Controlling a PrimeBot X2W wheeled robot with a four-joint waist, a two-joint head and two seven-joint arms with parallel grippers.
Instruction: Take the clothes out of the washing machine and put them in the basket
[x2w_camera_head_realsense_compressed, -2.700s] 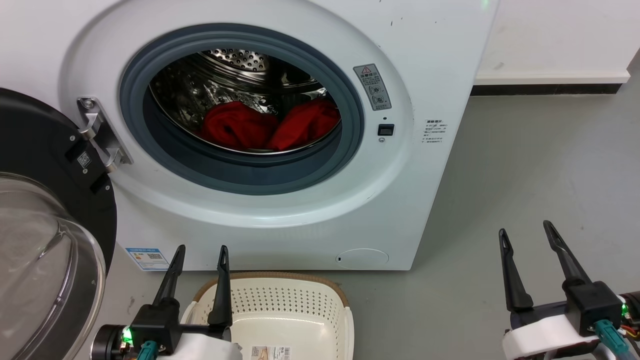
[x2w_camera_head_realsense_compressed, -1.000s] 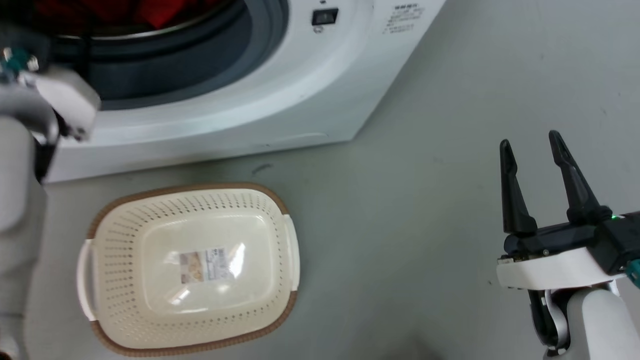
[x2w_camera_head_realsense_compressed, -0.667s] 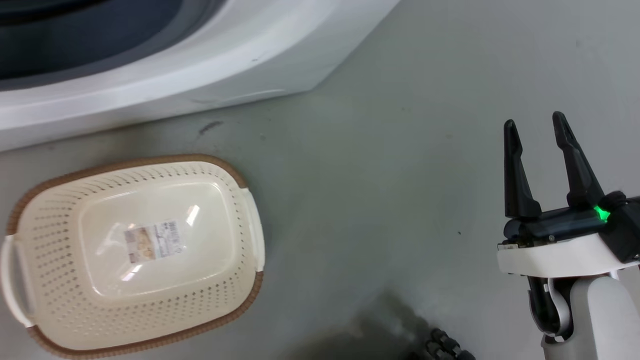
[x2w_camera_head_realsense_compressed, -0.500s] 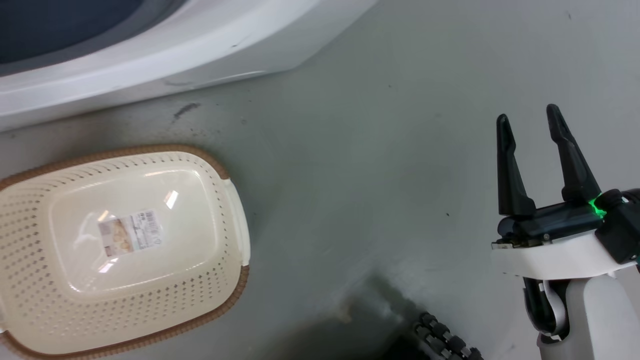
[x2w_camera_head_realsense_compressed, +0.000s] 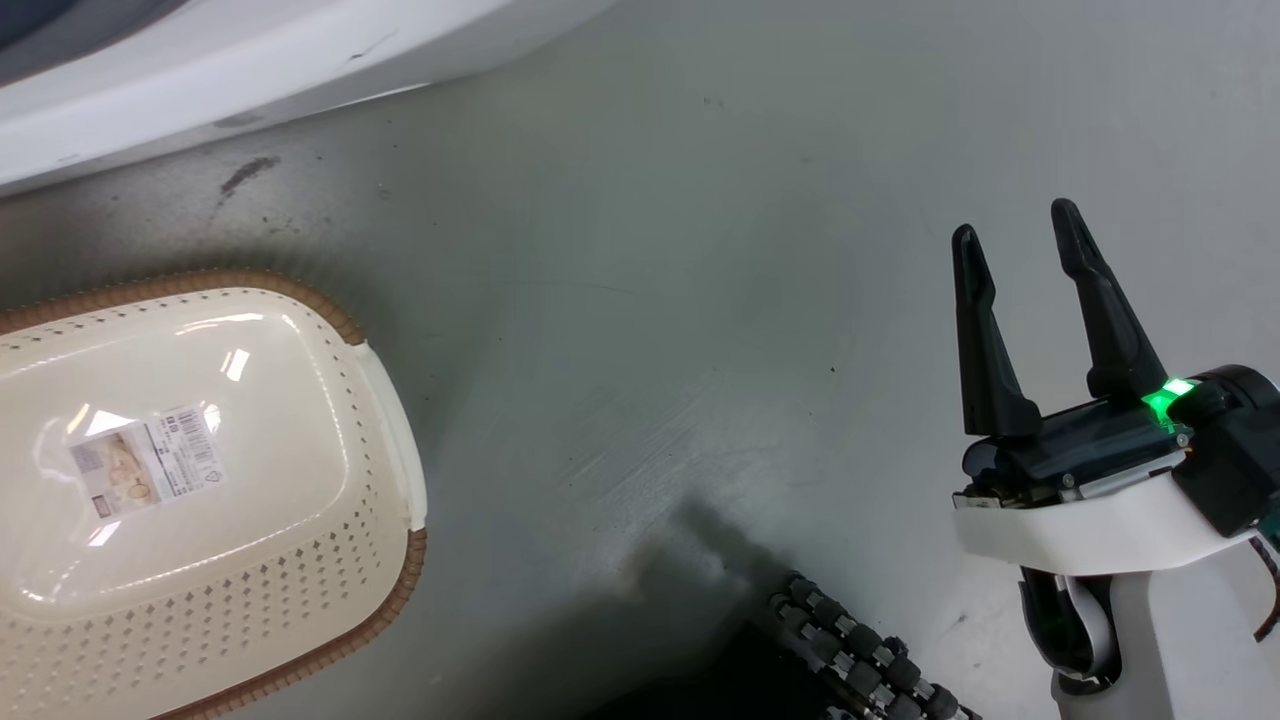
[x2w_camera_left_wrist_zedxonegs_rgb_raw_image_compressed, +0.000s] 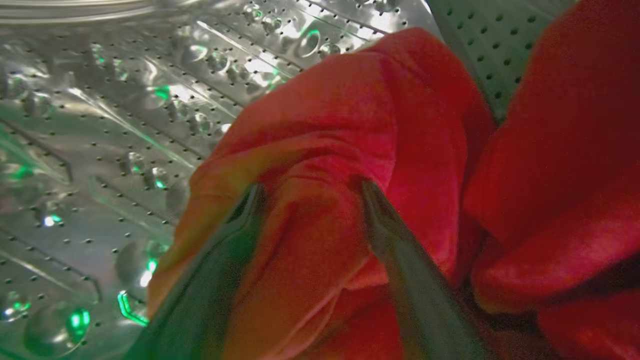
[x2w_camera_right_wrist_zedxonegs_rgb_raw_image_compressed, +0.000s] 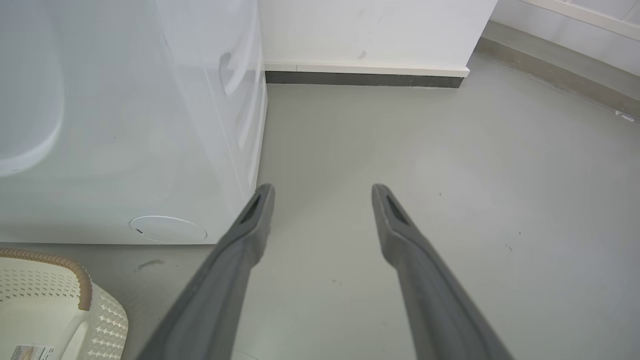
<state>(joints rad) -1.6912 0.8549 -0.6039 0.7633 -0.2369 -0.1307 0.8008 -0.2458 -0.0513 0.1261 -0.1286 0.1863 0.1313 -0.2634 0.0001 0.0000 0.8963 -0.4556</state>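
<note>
I'm holding my left gripper (x2w_camera_left_wrist_zedxonegs_rgb_raw_image_compressed: 311, 185) inside the drum (x2w_camera_left_wrist_zedxonegs_rgb_raw_image_compressed: 100, 125) of the washer (x2w_camera_head_realsense_compressed: 200, 80), fingers (x2w_camera_left_wrist_zedxonegs_rgb_raw_image_compressed: 220, 280) parted astride one of the red clothes (x2w_camera_left_wrist_zedxonegs_rgb_raw_image_compressed: 320, 125). My right gripper (x2w_camera_head_realsense_compressed: 1015, 220) is hanging open off the washer's front, with the basket (x2w_camera_head_realsense_compressed: 390, 440) nearby.

Floor (x2w_camera_head_realsense_compressed: 700, 250): grey, smooth, faintly scuffed.
Washer (x2w_camera_head_realsense_compressed: 250, 60): stands on the floor at 11 o'clock in the head view.
Basket (x2w_camera_head_realsense_compressed: 330, 560): sits upright on the floor at 8 o'clock, near the washer but apart from it.
Stain (x2w_camera_head_realsense_compressed: 245, 175): a dark smear at 10 o'clock, between washer and basket.
Drum (x2w_camera_left_wrist_zedxonegs_rgb_raw_image_compressed: 100, 125): two red clothes (x2w_camera_left_wrist_zedxonegs_rgb_raw_image_compressed: 325, 125) lie in it side by side.
</note>
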